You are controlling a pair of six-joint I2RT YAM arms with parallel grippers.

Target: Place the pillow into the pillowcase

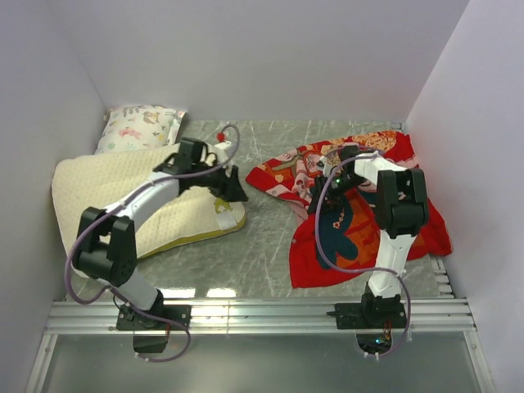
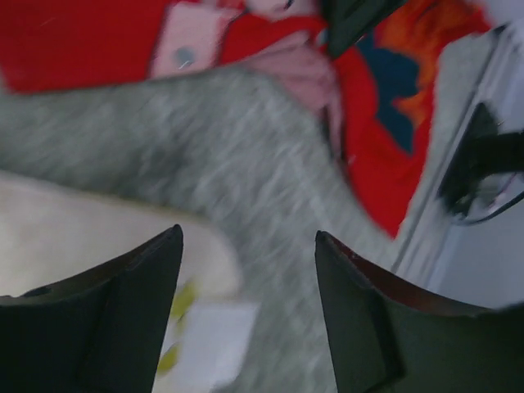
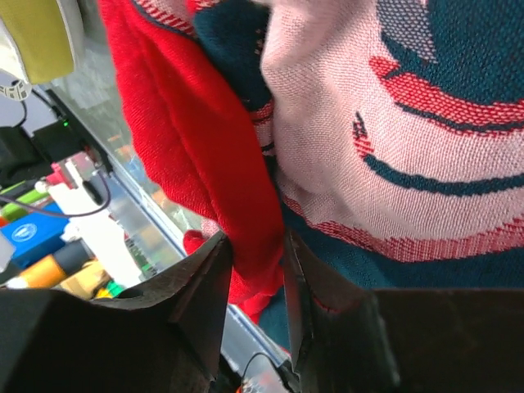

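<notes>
On the left half of the table (image 1: pixel 262 254), the pillow (image 1: pixel 90 184) lay with its long axis running left to right, its tagged right corner beneath the left gripper (image 2: pixel 246 237), whose jaws were spread and empty. To the right, across a strip of table, lay the pillowcase (image 1: pixel 352 246), crumpled, with a red fold pinched in the right gripper (image 3: pixel 258 246). The left arm was nearer the pillow.
</notes>
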